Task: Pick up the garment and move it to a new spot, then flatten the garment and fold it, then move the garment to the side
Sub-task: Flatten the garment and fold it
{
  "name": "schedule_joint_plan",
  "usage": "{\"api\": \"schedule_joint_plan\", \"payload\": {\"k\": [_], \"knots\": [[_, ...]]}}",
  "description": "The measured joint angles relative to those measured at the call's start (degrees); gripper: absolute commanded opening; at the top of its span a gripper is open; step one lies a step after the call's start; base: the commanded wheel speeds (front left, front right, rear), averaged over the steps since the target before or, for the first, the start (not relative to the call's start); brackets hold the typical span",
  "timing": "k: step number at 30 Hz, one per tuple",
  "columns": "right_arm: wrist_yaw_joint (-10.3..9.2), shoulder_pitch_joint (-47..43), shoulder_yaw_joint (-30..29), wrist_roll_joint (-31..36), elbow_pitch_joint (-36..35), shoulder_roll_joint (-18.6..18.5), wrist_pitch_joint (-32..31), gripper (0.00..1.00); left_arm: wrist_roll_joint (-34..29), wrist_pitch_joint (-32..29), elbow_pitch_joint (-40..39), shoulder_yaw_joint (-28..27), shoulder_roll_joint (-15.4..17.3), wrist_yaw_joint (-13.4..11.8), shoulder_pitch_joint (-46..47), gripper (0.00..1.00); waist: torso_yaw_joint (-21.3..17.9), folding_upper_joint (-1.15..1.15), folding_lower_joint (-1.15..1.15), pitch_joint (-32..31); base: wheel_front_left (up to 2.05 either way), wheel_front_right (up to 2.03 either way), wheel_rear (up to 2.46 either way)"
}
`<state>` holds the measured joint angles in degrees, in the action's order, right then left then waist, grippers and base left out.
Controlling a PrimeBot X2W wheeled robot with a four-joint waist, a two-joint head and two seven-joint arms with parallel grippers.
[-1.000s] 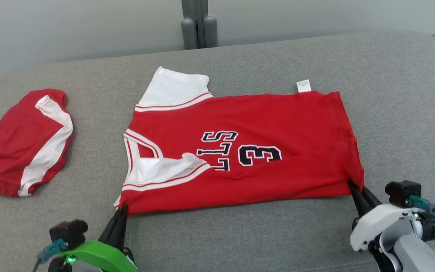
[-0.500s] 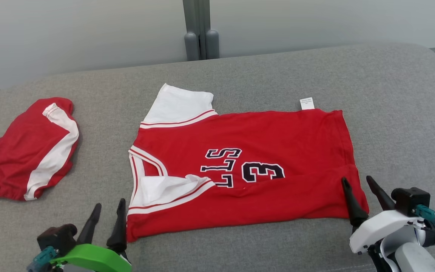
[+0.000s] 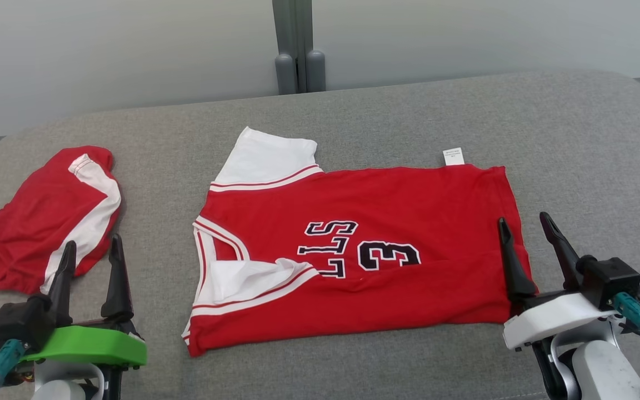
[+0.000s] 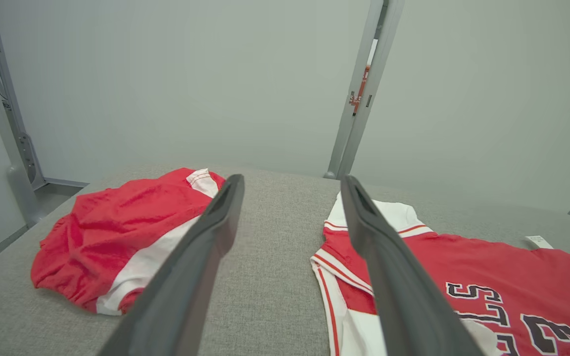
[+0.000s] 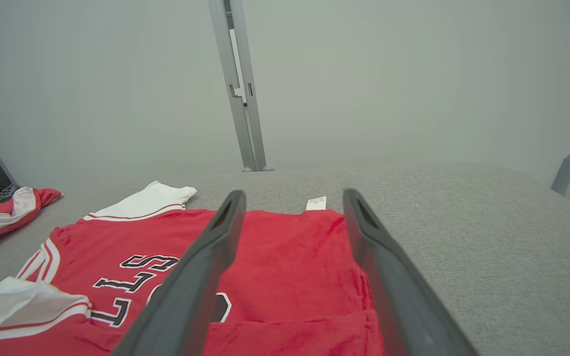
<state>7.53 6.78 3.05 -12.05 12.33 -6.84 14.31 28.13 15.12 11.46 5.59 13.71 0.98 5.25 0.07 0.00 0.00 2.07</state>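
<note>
Red jersey (image 3: 364, 250) lies flat mid-bench (image 3: 575, 139), collar end toward the robot's left, hem toward its right, black lettering and a "3" sideways on the chest. The far white sleeve (image 3: 267, 155) is spread out beyond the jersey's far edge, and the near white sleeve (image 3: 248, 275) is folded in over the chest. A crease runs along the jersey's near part. A white care tag (image 3: 453, 156) sticks out at the jersey's far edge near the hem. Left pincer (image 3: 93, 241) is spread wide and empty, left of the jersey's collar end and clear of it. Right pincer (image 3: 523, 218) is also spread wide and empty at the jersey's hem, one finger over the red cloth and one over bare bench; contact can't be told. A crumpled red-and-white garment (image 3: 48, 216) sits well left of the jersey. A grey post (image 3: 298, 55) stands behind the jersey, past the bench.
</note>
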Motion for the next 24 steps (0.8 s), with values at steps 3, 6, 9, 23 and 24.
{"api": "schedule_joint_plan", "payload": {"k": [3,6,9,23,24], "knots": [[0.0,-1.5,-0.4,1.29,-2.02,0.64,0.25,1.0,-1.98,0.0,-0.64,-1.22,-0.34,0.3,-0.86,1.0,0.13,0.0,0.0,-0.17,0.0,0.0,0.0],[0.0,-3.22,-0.37,2.01,-3.69,1.14,0.42,1.0,-4.11,0.0,-1.15,-2.14,-0.67,0.8,-2.11,1.0,0.24,0.0,0.0,-0.35,0.0,0.0,0.0],[0.0,-4.77,0.04,2.71,-4.78,1.65,0.49,1.0,-5.37,0.0,-1.44,-3.07,-1.72,1.14,-3.31,1.0,0.35,0.0,0.0,-0.56,0.0,0.0,0.0],[0.0,-7.54,0.36,2.6,-4.41,2.81,0.73,1.0,-11.2,0.0,-0.05,-6.12,-4.72,2.88,-6.25,1.0,1.11,0.0,0.0,-1.84,0.0,0.0,0.0],[0.0,-7.59,0.35,2.59,-4.38,2.82,0.73,1.0,-11.25,0.0,-0.07,-6.53,-4.93,3.07,-6.32,1.0,1.13,0.0,0.0,-1.91,0.0,0.0,0.0]]}}
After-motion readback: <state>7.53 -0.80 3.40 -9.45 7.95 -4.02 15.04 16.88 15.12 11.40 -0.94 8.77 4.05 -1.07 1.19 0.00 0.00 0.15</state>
